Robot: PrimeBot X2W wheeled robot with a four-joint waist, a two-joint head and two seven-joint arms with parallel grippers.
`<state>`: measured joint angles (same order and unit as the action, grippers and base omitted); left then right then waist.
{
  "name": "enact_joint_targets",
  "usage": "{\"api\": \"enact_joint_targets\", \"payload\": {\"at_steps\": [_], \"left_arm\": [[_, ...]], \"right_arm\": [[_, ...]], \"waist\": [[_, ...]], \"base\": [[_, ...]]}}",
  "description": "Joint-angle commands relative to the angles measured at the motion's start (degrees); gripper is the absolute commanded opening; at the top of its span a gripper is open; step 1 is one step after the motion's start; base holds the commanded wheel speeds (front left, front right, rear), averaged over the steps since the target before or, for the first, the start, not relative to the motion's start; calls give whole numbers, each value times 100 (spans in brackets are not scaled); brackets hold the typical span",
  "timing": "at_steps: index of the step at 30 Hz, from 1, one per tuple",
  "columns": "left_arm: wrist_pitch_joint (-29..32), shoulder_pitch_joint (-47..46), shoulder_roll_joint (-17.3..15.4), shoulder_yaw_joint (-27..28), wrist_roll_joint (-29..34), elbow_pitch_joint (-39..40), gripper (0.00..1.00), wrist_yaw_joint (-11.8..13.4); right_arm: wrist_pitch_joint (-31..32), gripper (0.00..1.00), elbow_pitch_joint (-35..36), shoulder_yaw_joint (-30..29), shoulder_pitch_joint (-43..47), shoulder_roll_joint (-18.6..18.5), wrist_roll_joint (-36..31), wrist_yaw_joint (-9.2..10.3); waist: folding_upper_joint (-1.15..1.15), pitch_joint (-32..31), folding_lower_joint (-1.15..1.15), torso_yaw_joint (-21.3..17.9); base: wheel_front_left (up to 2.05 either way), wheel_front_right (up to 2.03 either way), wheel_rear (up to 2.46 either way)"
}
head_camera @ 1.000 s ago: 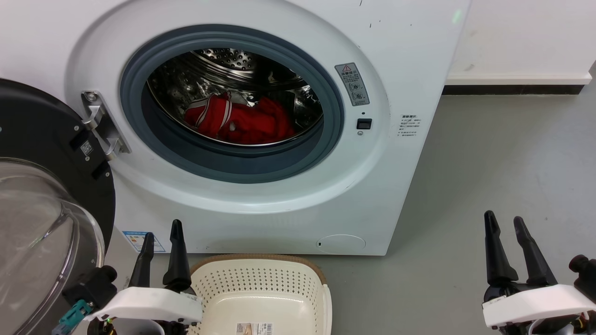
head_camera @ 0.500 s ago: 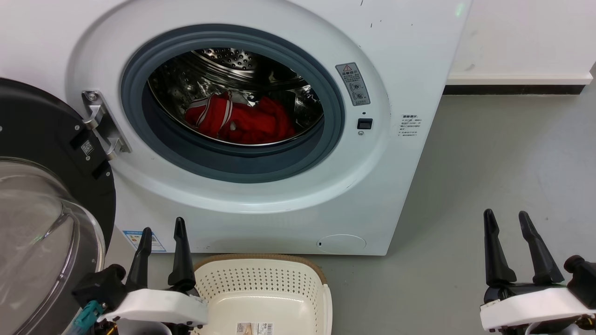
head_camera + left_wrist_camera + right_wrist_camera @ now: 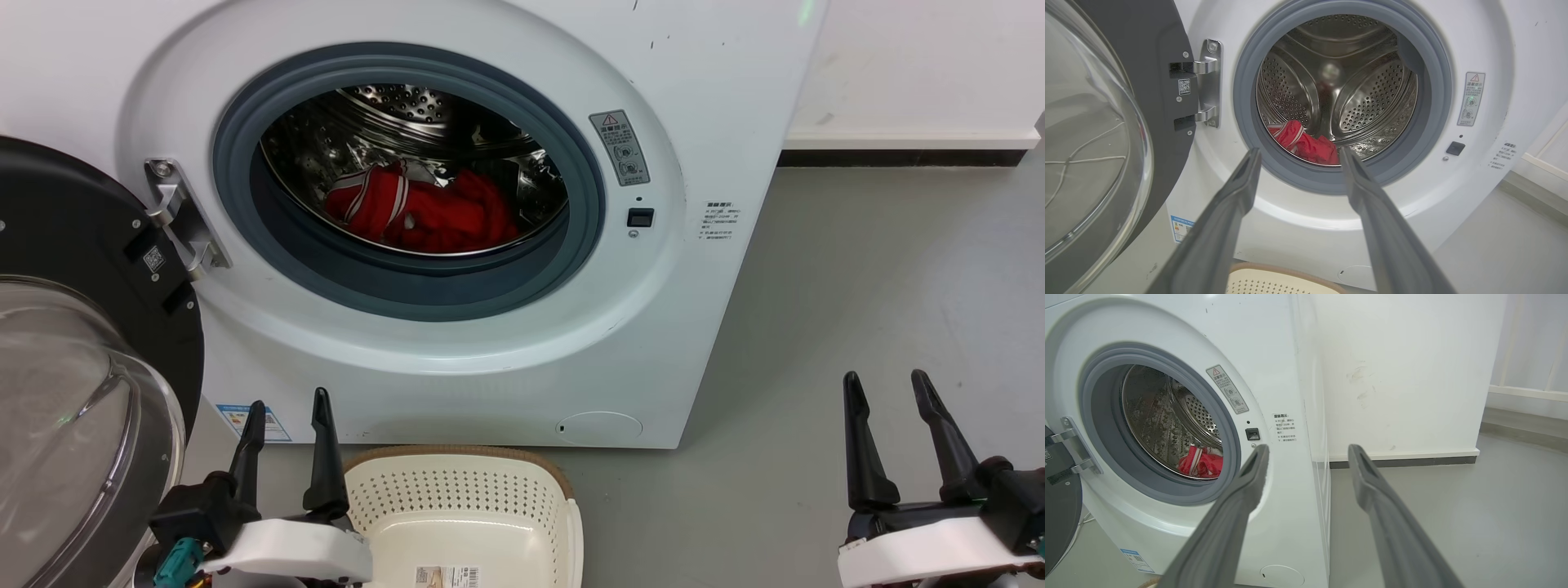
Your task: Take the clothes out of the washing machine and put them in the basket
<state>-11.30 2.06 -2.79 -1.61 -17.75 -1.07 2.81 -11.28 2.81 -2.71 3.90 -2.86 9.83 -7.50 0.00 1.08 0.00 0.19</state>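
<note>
Left pincer [image 3: 290,400] sits low at my near left. Its fingers are apart and hold nothing, and it is just beside the basket's left edge. Right pincer [image 3: 886,376] sits low at my near right over the bare floor [image 3: 857,286]. Its fingers are also apart and empty, and it is well apart from the porthole.

Basket [image 3: 457,451] stands on the floor just in front of the washing machine [image 3: 694,327], below the opening. The part I can see holds no garment.

Door [image 3: 65,245] is swung wide to the left, so the way in is clear.

Clothes [image 3: 433,216] lie heaped on the bottom of the drum [image 3: 392,106], red with white striped trim. I cannot tell how many pieces there are. In the left wrist view the heap shows between the two fingers, so that arm looks lined up with the opening.

My read is that the task is at its start. The door is open and the basket is placed, but nothing is out yet. Reaching in, gripping, drawing out and dropping into the basket all remain, possibly over more than one trip.
</note>
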Motion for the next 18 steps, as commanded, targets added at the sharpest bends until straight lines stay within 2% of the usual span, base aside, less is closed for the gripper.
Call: {"api": "enact_joint_targets", "payload": {"at_steps": [1, 18], "left_arm": [[-61, 31, -12, -23, 148, 44, 100, 35], [-243, 113, -13, -72, 791, -69, 100, 50]], "right_arm": [[-63, 100, 78, 13, 51, -5, -176, 2], [-254, 100, 150, 40, 178, -3, -863, 2]], "waist": [[0, 2, 0, 3], [0, 29, 0, 13]], "base": [[0, 0, 0], [0, 0, 0]]}}
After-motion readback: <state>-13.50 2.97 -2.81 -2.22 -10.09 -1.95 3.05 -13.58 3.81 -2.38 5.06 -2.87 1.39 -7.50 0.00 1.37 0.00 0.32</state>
